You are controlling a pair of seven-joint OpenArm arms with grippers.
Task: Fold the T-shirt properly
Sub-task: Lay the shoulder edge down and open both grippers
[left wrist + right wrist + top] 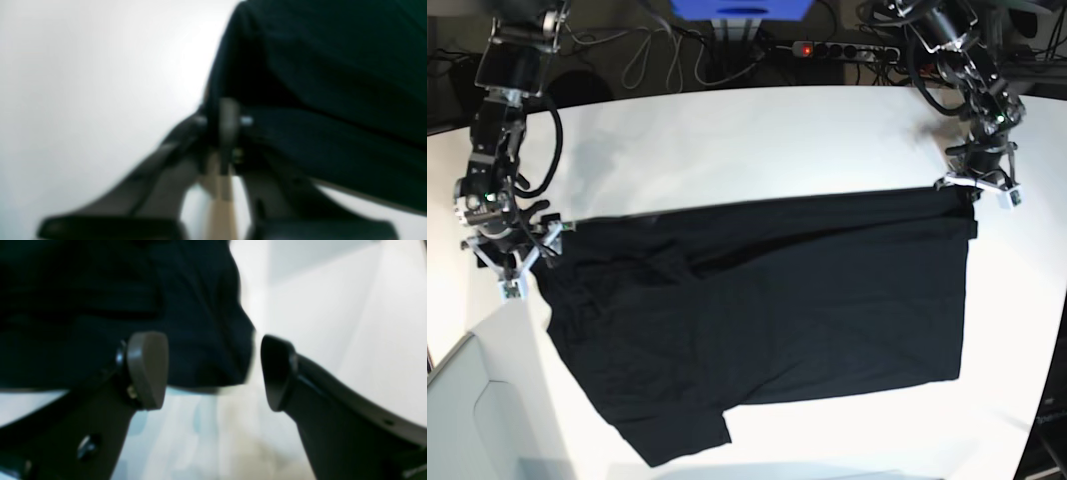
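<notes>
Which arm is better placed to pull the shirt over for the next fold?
Left, probably. The left pincer looks shut on the T-shirt at its corner, while the right pincer is open beside the cloth, holding nothing.

T-shirt (767,320): large, black, plain side up, spread mostly flat across the white table (757,140) with the top edge doubled over into a band running the table's width. One short sleeve sticks out toward the table's front edge, left of centre. Cloth is wrinkled on the left half, smoother on the right.
</notes>
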